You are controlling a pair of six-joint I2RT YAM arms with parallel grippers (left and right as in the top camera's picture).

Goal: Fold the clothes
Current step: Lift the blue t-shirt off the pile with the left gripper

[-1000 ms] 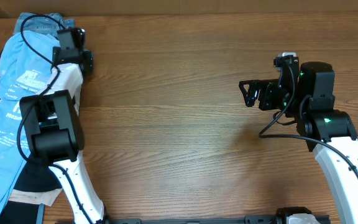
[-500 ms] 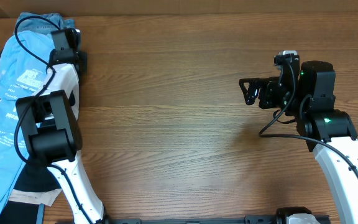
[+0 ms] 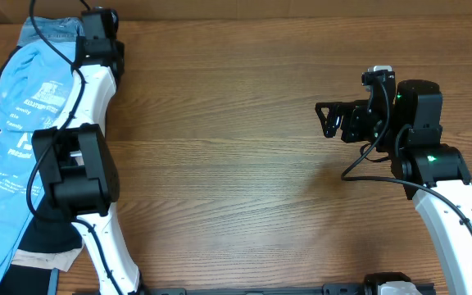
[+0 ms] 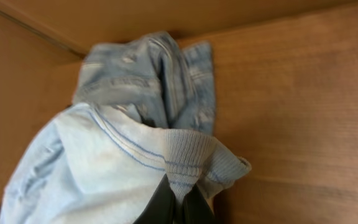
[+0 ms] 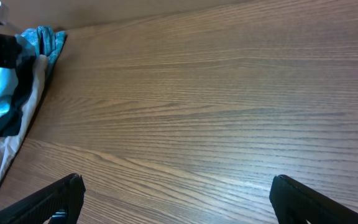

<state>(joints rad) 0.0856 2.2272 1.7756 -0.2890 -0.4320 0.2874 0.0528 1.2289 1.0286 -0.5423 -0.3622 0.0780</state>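
Left gripper (image 4: 178, 200) moved farther back, pinching sky-blue T-shirt (image 3: 21, 123) collar, white print illegible, right gripper (image 5: 176, 186) wide open, empty

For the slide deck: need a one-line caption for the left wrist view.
Left gripper pinches the ribbed collar of the sky-blue T-shirt, denim jeans bunched behind it on the wooden table.

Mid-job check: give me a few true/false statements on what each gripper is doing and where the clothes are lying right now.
1. The left gripper is pinched shut on the ribbed collar of the light sky-blue thin T-shirt. True.
2. The right gripper holds a sleeve. False: it is open and holds nothing, over the bare wooden table.
3. The blue denim jeans lie beyond the T-shirt, at the far left corner. True.
4. The T-shirt is spread flat at the table's centre. False: it lies bunched along the left edge.
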